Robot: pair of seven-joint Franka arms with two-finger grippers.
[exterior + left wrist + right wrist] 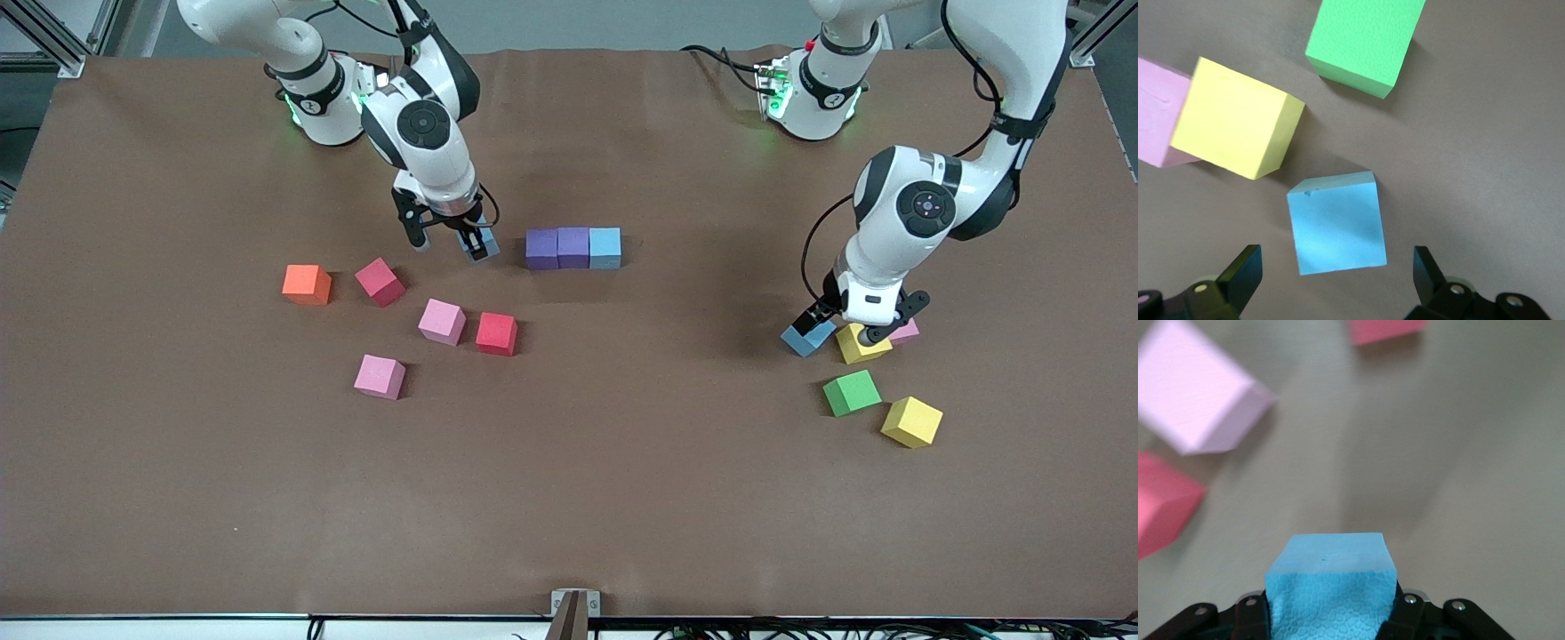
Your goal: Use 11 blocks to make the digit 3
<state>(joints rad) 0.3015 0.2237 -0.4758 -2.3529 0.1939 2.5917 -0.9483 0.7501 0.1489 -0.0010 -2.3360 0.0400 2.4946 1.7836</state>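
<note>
A light blue block (1330,587) is gripped in the right gripper (452,238), beside a row of three blocks (573,248) running between the table's ends. The left gripper (1338,280) is held wide open over another blue block (1337,223) beside a yellow block (1231,127).

left end effector (1337,280) spread, right end effector (1328,613) clamped

Matte, finely pebbled foam is showing on the light blue cube (1330,587), while the brown table cover (569,498) is looking like smooth, dull paper.
</note>
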